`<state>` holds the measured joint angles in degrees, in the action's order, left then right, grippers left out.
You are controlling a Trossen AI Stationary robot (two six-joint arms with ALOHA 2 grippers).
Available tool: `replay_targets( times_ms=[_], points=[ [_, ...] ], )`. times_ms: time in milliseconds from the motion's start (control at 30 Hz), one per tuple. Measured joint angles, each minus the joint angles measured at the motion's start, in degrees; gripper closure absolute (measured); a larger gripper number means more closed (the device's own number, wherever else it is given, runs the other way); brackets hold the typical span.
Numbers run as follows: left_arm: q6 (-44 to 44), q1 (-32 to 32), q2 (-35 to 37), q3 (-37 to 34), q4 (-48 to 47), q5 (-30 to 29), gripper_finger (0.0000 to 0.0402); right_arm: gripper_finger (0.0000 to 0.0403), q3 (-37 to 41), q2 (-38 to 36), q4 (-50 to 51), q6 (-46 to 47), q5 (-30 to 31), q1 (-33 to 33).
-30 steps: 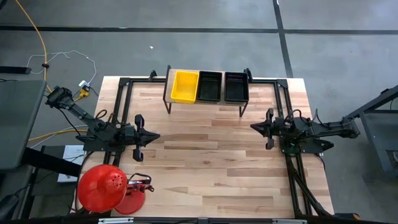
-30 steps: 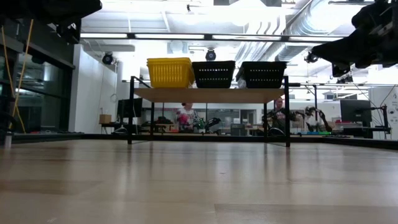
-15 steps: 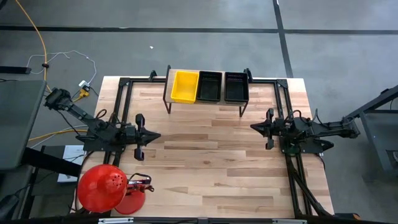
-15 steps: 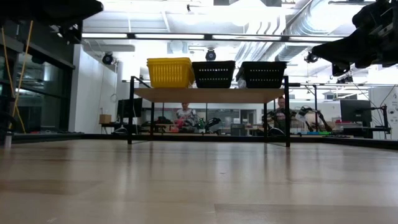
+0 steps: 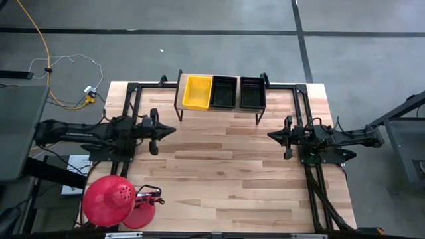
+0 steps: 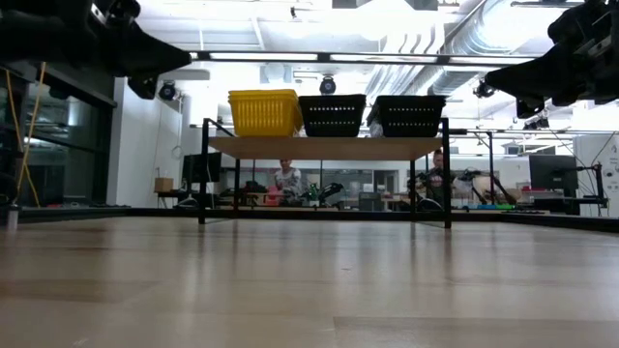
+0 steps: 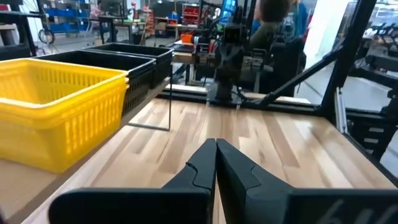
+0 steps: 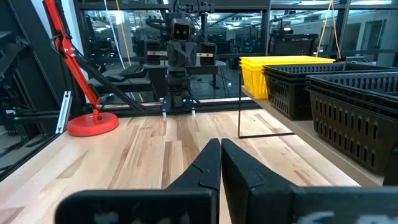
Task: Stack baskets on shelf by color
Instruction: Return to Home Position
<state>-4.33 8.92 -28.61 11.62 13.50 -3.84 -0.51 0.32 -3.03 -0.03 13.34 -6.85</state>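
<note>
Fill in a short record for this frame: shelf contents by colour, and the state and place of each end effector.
shelf: at the far edge of the table, holding three stacks side by side
order in the high view, from the left arm's side: yellow stack, middle black stack, right black stack
left end effector: shut, holding nothing, above the table's left side, short of the shelf
right end effector: shut, holding nothing, above the table's right side
contact: neither end effector touches a basket
</note>
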Motion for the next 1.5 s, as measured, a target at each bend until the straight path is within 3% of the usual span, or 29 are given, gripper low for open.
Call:
replay_targets(
  times_ms=[200, 500, 633, 767, 967, 1100, 1500],
  points=[
    [-0.85, -0.07, 9.60, -2.18, -7.38, -0.69, 0.0402, 0.0403, 0.00, 0.00, 0.00, 0.00, 0.00, 0.00],
    [-2.88, -0.10, 24.50, -11.06, -4.97, 3.17, 0.0401, 0.0403, 0.02, 0.00, 0.00, 0.00, 0.00, 0.00],
    [-2.55, -1.00, 28.37, -11.01, -6.90, 4.31, 0.0402, 0.0403, 0.02, 0.02, -0.02, 0.00, 0.00, 0.00],
    [-0.69, -3.21, 28.39, -10.95, -5.88, 4.07, 0.0402, 0.0403, 0.02, 0.02, -0.02, 0.00, 0.00, 0.00],
    [1.94, -5.97, 28.41, -10.93, -11.86, -2.11, 0.0401, 0.0403, 0.04, 0.04, -0.02, 0.00, 0.00, 0.00],
    [4.26, -6.91, 27.79, -10.93, -12.79, 1.93, 0.0402, 0.0403, 0.04, 0.04, -0.02, 0.00, -0.01, 0.00],
    [6.09, -6.99, 27.74, -10.93, -12.87, 4.25, 0.0401, 0.0403, 0.04, 0.04, -0.02, 0.00, 0.00, 0.00]
  ],
)
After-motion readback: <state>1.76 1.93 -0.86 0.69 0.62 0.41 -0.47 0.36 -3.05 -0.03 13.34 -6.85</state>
